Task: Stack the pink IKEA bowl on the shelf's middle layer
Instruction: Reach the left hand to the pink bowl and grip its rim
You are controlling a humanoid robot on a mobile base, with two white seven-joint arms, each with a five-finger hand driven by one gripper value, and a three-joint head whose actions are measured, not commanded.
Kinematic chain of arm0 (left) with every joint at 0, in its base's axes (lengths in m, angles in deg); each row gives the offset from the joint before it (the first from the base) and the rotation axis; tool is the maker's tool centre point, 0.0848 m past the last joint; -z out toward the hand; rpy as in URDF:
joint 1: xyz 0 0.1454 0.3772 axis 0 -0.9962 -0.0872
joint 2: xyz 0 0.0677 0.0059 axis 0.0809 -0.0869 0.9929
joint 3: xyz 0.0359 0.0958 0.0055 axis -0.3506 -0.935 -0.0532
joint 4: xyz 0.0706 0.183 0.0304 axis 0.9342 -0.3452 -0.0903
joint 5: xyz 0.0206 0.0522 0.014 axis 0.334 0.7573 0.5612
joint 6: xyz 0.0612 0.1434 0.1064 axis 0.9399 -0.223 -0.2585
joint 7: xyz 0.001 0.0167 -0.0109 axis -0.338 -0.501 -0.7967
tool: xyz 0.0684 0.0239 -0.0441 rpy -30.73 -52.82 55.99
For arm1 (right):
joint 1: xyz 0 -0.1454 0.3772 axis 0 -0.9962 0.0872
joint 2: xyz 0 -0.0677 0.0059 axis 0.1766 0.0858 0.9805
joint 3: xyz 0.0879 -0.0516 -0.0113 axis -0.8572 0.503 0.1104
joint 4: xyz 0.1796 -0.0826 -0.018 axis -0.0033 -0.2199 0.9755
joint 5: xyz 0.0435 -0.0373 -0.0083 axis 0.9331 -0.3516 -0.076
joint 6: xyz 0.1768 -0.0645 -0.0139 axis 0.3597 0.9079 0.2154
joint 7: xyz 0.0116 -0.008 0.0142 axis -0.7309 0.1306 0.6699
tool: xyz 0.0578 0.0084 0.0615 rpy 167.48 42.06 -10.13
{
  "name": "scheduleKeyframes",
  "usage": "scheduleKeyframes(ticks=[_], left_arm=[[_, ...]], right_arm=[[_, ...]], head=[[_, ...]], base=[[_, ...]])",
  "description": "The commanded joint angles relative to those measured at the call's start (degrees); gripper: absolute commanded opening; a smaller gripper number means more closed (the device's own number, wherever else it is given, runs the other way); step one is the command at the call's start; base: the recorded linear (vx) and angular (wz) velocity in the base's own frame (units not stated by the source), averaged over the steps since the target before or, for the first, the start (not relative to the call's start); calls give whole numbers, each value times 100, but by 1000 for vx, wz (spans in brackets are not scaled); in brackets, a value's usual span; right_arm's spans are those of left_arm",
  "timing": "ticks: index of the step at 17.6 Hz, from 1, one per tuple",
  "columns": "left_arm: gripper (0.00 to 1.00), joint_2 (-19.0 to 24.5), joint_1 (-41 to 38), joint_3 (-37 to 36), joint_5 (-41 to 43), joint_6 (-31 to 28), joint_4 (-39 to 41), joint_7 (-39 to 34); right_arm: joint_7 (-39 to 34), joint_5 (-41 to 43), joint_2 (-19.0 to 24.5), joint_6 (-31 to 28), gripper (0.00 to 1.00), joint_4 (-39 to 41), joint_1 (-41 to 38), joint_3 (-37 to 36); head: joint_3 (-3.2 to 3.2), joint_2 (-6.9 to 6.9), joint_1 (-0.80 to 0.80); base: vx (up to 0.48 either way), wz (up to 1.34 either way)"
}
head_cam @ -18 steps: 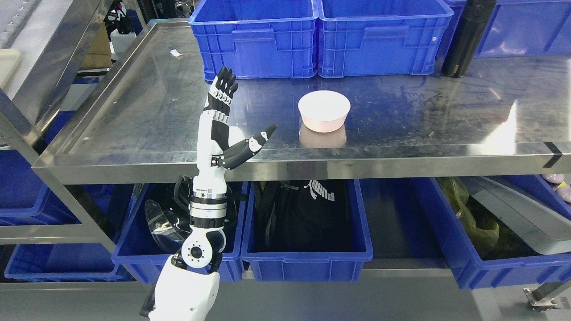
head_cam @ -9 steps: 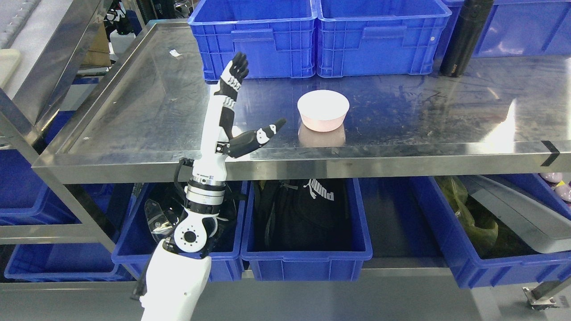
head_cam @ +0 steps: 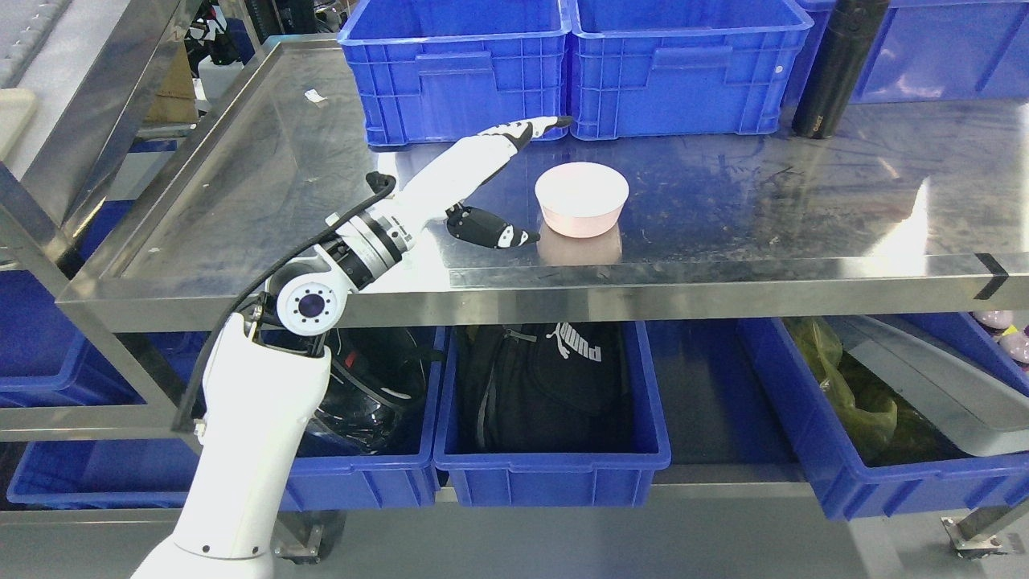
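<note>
The bowl [head_cam: 581, 197] is pale pink with a whitish inside. The left hand [head_cam: 490, 181] is white with black fingertips and a black thumb marked white; its arm [head_cam: 249, 434] is white with a black cable. The shelf [head_cam: 723, 209] is bare, scuffed silver steel with 1 black arrow mark [head_cam: 994, 276]. The 2 crates [head_cam: 575, 68] behind the bowl are bright blue. The bottle [head_cam: 832, 68] is black. The bag [head_cam: 555, 386] is black with white print.

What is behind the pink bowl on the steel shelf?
Behind the round pink bowl stand two blue plastic crates, side by side on the steel shelf. Their insides are mostly hidden.
</note>
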Motion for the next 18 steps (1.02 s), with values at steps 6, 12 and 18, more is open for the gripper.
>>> scheduleKeyframes(ticks=[6,12,18], left_arm=[[93,-706,1276,-1045,1433,-947,8,1653],[94,-65,1937,-1803,2297,-1136,-307,2971],[95,156,2087,-1848,2420,-512,-1133,2929]], right_arm=[[-2,-3,-100,3,100,100,0,18],[-2,6,-100,3,100,100,0,26],[-2,6,-100,3,100,100,0,26]], head=[[0,0,0],[0,0,0],[0,0,0]], base=[[0,0],[0,0],[0,0]])
